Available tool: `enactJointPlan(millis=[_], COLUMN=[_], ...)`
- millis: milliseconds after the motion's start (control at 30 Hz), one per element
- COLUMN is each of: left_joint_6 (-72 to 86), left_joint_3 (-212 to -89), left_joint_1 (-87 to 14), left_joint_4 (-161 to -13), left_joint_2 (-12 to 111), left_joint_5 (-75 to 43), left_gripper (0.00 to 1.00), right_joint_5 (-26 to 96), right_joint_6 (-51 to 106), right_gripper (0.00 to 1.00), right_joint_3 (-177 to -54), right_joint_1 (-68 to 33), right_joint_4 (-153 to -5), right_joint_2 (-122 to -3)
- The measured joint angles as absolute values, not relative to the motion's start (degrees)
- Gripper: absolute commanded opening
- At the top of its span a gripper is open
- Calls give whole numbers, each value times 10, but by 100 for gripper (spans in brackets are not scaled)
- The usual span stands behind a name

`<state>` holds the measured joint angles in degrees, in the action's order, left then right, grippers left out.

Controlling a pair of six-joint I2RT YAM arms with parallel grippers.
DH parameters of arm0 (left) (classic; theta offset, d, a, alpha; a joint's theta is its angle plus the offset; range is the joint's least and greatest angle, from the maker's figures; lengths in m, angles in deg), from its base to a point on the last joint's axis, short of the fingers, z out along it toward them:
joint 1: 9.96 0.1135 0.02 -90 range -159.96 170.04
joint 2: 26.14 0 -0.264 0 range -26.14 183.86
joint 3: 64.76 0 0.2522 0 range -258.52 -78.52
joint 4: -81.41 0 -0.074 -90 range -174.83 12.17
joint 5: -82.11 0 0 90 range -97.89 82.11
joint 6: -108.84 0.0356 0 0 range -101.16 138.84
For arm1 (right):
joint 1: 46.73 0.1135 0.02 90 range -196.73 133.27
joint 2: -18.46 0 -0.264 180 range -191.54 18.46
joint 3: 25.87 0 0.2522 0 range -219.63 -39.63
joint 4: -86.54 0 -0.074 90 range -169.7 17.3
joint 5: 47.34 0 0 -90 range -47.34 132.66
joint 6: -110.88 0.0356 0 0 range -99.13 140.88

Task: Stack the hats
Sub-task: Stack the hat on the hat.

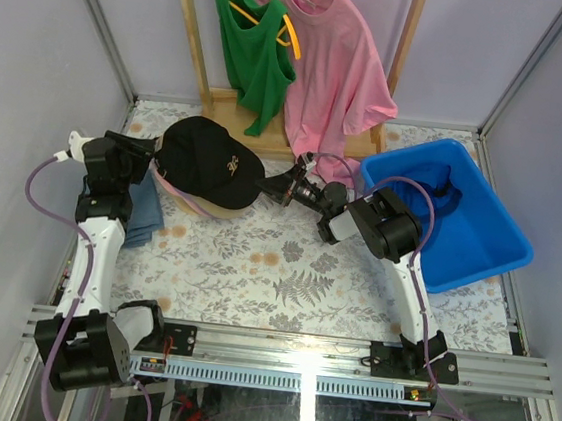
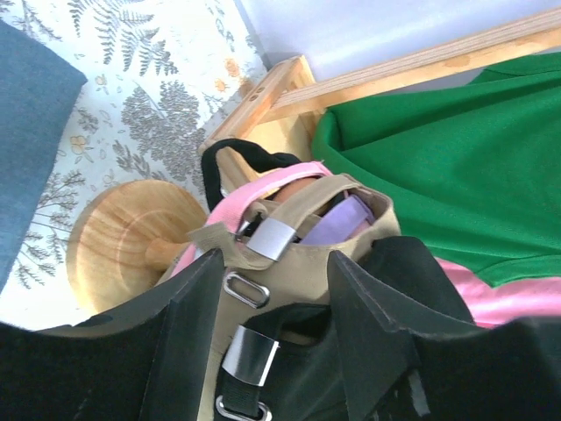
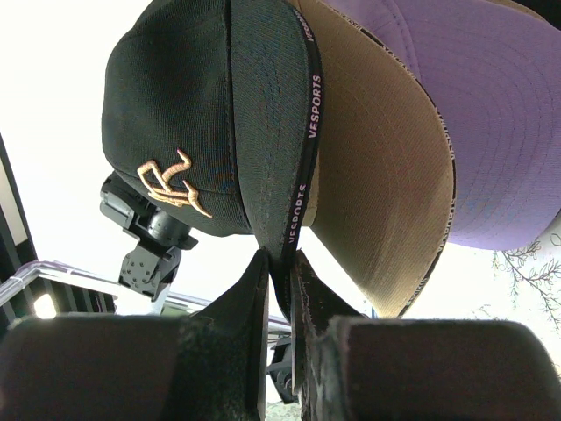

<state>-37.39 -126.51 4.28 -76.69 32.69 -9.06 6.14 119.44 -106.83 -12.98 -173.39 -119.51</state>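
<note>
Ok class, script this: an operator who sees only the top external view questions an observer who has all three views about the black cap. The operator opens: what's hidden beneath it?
Observer: Under the black cap, the right wrist view shows a tan cap, then a lavender cap.
Operator: Is the right claw gripping?
Observer: Yes, the right claw is pinched shut on the black cap's brim edge.
Operator: What holds the stack up?
Observer: A round wooden stand, seen from the left wrist.

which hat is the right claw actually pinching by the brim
The black cap with the gold emblem: its brim edge is pinched in the right claw. The tan brim and lavender brim beside it lie outside the grip.
</note>
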Motion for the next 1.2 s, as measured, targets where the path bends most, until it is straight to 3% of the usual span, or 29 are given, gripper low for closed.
enactJointPlan(millis=[400, 1200], left_joint_6=[-336, -364], left_joint_3=[-1276, -1234], left_joint_1=[61, 98], left_joint_4=[-754, -823], left_joint_2=[377, 357], left_joint_5=[-122, -250], left_gripper=[50, 57], right_joint_5=[62, 62], right_joint_6=[1196, 1199], right_gripper=[4, 3], right_joint_3=[-1068, -1073], right_joint_1=[-130, -130], right_joint_4=[-1734, -1734], right_joint_2=[-1198, -1204])
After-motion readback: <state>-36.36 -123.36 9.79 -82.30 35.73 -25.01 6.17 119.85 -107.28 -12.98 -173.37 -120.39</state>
